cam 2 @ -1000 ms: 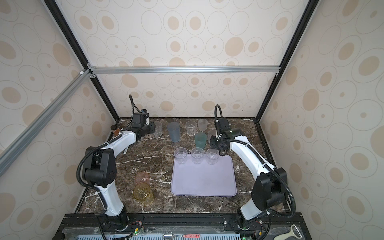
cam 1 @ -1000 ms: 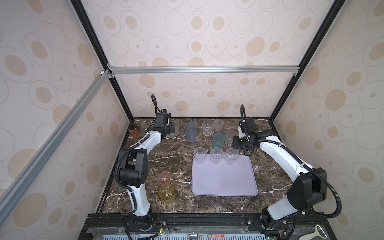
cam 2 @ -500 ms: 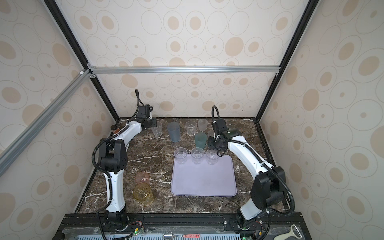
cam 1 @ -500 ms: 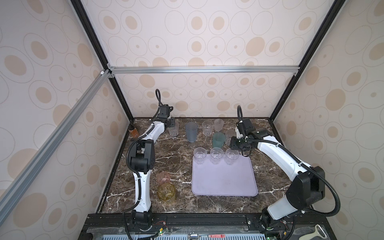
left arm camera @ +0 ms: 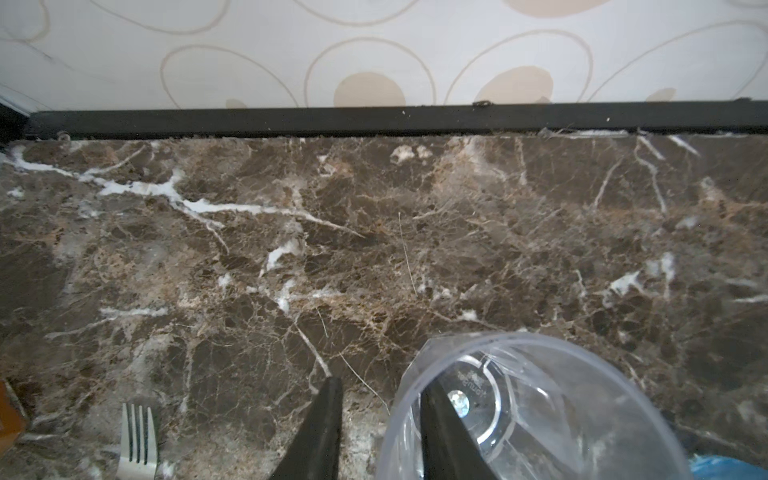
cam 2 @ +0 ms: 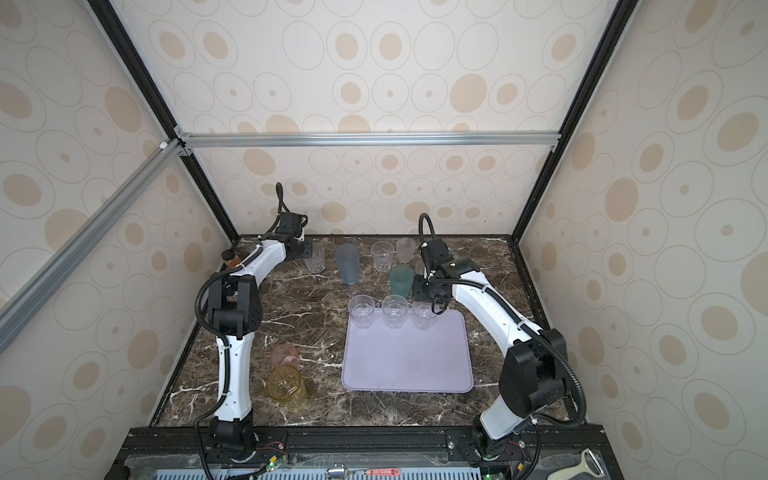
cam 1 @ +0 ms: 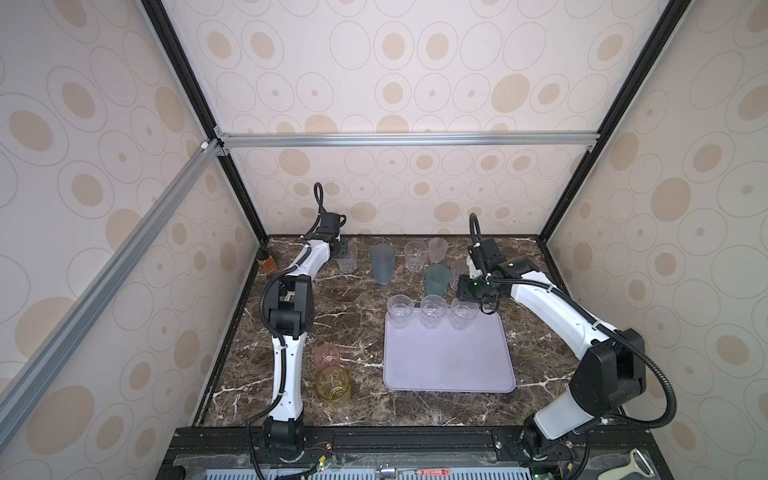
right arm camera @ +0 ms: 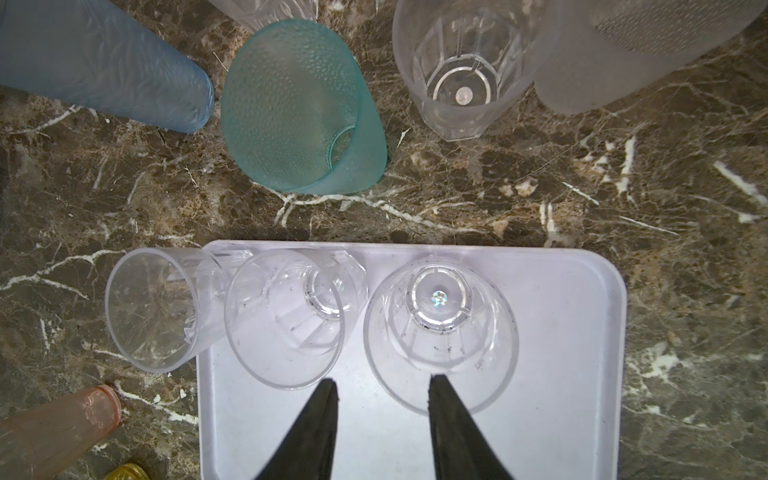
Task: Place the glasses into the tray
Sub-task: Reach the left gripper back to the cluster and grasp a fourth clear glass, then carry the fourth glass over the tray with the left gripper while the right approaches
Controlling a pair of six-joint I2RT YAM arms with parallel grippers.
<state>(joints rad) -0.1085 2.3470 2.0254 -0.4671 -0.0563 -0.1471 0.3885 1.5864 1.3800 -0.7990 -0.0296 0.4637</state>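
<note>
Read the table (cam 1: 345, 320) in both top views as a clock face, twelve at the back wall, six at the arms' bases.

The left gripper (cam 1: 343, 250) is out at eleven o'clock. In its wrist view the two fingers stand apart, astride the wall of the lone clear glass (left arm camera: 540, 415). One finger (left arm camera: 440, 419) is down inside it. The other finger (left arm camera: 328, 415) is outside, with a strip of table showing between it and the wall, so the wall is not pinched. Whether the inner finger touches it I cannot tell. The glass stands upright on the table.

The right gripper (right arm camera: 380, 386) hangs at two o'clock, over the twelve o'clock edge of the tray (right arm camera: 540, 332). Its fingers are apart with nothing between them. One fingertip (right arm camera: 440, 399) overlaps the rim of the end glass (right arm camera: 440, 324); whether it touches the rim or sits just above it, I cannot tell.

The tray lies flat toward four o'clock. It holds three clear glasses (cam 1: 433, 309), upright in a row along its twelve o'clock edge, with the end glass at the three o'clock end.

Near twelve o'clock stand a blue-grey glass (cam 1: 382, 262), a back clear glass (cam 1: 415, 255), a frosted glass (cam 1: 437, 249) and a teal glass (cam 1: 437, 280), the teal one just beyond the tray. A pink glass (cam 1: 327, 355) and a yellow glass (cam 1: 332, 384) stand close together at seven o'clock. A small bottle (cam 1: 266, 262) is at ten o'clock, and a fork (left arm camera: 137, 436) lies near the left gripper.
</note>
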